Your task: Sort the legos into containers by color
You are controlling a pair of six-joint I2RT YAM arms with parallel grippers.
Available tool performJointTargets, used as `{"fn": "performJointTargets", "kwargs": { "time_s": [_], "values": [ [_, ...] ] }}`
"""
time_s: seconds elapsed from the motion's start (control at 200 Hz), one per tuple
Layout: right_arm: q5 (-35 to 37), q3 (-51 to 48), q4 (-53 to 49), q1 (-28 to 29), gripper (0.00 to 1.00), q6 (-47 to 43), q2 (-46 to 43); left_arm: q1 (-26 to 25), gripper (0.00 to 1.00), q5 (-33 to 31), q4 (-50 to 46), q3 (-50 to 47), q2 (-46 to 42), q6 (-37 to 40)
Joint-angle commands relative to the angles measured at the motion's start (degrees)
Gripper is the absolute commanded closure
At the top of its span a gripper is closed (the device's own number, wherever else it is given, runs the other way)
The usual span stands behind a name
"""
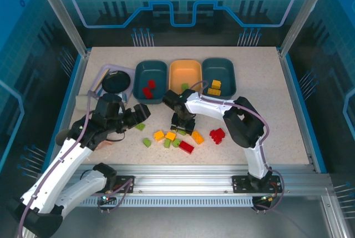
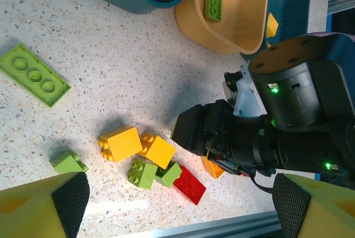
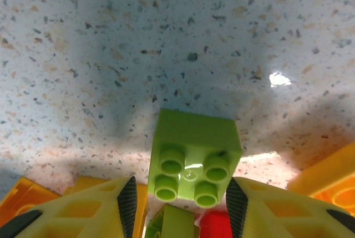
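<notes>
My right gripper [image 3: 180,193] is low over the table, open, with a light green four-stud lego [image 3: 194,163] between its fingers [image 3: 126,199]; it hangs at the loose pile [image 1: 183,125]. My left gripper [image 2: 180,210] is wide open and holds nothing, left of the pile [image 1: 136,117]. Yellow [image 2: 119,142], green [image 2: 141,172] and red [image 2: 190,184] legos lie below it. The left teal container [image 1: 151,67] holds red legos. The orange container [image 1: 185,67] holds a green one [image 2: 213,0]. The right teal container [image 1: 219,66] holds yellow ones.
A flat green plate [image 2: 34,75] lies apart, left of the pile. Two red legos [image 1: 217,135] sit right of the pile. A round black dish [image 1: 116,82] stands left of the containers. The right arm's wrist [image 2: 277,132] crowds the space over the pile.
</notes>
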Motion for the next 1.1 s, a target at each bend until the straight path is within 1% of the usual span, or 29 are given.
{"fn": "performJointTargets", "kwargs": {
  "time_s": [0.0, 0.15, 0.33, 0.39, 0.445, 0.57, 0.665, 0.76, 0.865, 0.945, 1.095],
  "values": [
    [1.18, 1.66, -2.19, -0.59, 0.54, 0.87, 1.74, -0.37, 0.11, 1.73, -0.83, -1.03, -0.39, -0.83],
    [1.82, 1.33, -2.01, -0.9, 0.56, 0.53, 2.45, -0.51, 0.1, 2.11, 0.17, -1.1, -0.29, -0.93],
    [4.45, 2.91, -1.98, -1.18, 0.63, -2.65, 3.35, -0.62, 0.1, 2.6, 1.18, -1.67, -0.21, -0.65],
    [5.21, 3.68, -2.33, -1.34, 0.68, -4.08, 3.45, -0.62, 0.1, 2.69, 1.38, -1.89, -0.2, -0.74],
    [6.52, 4.42, -2.98, -1.34, 0.7, -5.37, 2.66, -0.7, 0.1, 2.78, 1.64, -1.95, -0.2, -0.85],
    [11.28, 7.22, -5.38, -1.83, 0.7, -8.93, -1.68, -0.67, 0.1, 2.78, 2.34, -0.81, 0.59, -1.27],
    [15.03, 11.67, -6.95, -3.19, 0.7, -12.58, -4.46, -0.64, 0.1, 2.54, 2.77, 2.08, 2.95, -1.14],
    [16.2, 17.97, -7.59, -5.22, 0.7, -17.03, -3.58, -0.64, 0.09, 2.05, 4.38, 5.04, 6.0, -0.92],
    [15.81, 26.1, -8.33, -7.9, 0.7, -21.0, 0.93, -0.51, 0.09, 1.5, 6.38, 7.75, 10.05, -0.35],
    [13.4, 31.98, -7.04, -10.2, 0.7, -23.59, 4.8, -0.09, 0.08, 1.0, 7.19, 9.74, 13.28, -0.13],
    [11.72, 45.32, -9.06, -13.3, 0.7, -27.31, 14.64, 1.28, 0.07, 1.54, 9.91, 11.33, 17.83, -0.65]
  ]
}}
